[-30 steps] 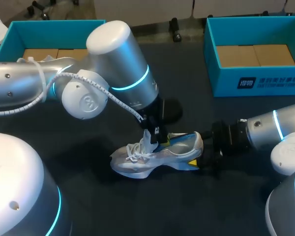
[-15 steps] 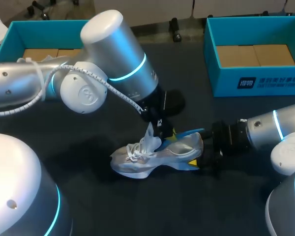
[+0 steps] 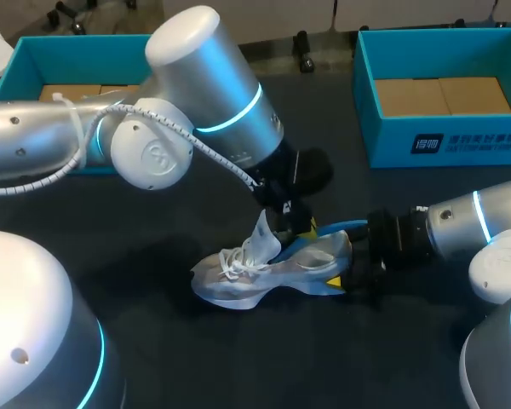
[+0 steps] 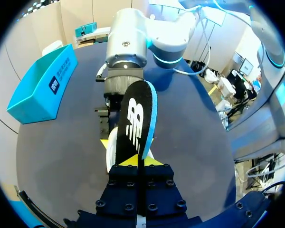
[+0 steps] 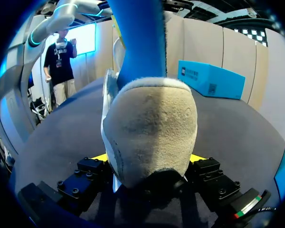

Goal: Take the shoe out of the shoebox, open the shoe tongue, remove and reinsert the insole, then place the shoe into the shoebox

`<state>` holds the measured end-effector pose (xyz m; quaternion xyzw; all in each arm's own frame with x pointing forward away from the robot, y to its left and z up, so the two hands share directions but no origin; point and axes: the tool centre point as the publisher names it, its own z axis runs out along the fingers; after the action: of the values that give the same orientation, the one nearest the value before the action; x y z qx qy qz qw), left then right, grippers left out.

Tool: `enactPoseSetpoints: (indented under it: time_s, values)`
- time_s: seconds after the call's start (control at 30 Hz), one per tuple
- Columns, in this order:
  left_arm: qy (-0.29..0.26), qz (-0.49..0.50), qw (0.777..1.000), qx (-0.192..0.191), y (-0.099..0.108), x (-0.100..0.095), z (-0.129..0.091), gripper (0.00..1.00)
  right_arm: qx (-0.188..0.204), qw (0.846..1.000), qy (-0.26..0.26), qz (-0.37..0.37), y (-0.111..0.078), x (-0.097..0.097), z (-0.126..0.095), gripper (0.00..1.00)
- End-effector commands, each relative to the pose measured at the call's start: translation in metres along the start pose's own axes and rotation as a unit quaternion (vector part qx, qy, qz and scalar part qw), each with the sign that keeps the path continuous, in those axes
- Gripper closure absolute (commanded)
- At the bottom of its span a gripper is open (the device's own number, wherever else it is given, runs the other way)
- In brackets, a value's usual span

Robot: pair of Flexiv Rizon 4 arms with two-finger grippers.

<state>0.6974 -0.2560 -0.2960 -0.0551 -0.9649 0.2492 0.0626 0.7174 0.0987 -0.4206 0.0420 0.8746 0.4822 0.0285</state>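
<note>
The left claw pinches the blue insole sticking up out of the white shoe, while the right claw squeezes its heel

The left claw has shifted from above the laces toward the heel of the shoe. It has drawn the blue insole up and farther out of the opening. The tongue now stands higher.
</note>
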Motion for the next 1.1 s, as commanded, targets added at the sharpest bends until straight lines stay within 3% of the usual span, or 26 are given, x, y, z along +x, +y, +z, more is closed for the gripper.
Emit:
enactPoseSetpoints:
  time_s: [0.03,0.33,0.4,0.47,0.73,0.97,1.1]
  values:
    - [-0.001,0.002,1.000,0.008,-0.003,0.001,0.001,1.00,0.003,1.000,0.000,0.001,-0.002,0.001,0.006,1.00]
    - [0.005,-0.007,1.000,0.001,-0.002,-0.001,0.016,1.00,0.003,1.000,0.000,0.001,-0.002,0.001,0.006,1.00]
    - [0.007,-0.009,1.000,0.002,-0.001,-0.001,0.016,0.80,0.003,1.000,0.000,0.001,-0.002,0.001,0.006,1.00]
    - [0.007,-0.010,1.000,0.002,0.000,0.000,0.017,0.75,0.003,1.000,0.000,0.001,-0.002,0.001,0.006,1.00]
    - [0.004,-0.014,1.000,0.008,0.003,0.002,0.018,0.68,0.003,1.000,0.000,0.001,-0.002,0.001,0.006,1.00]
    - [-0.041,-0.010,0.999,0.012,0.003,0.003,0.010,0.48,0.003,1.000,0.000,0.001,-0.002,0.001,0.006,1.00]
    - [-0.069,-0.006,0.998,0.006,0.002,0.003,0.008,0.43,0.003,1.000,0.000,0.001,-0.002,0.001,0.006,1.00]
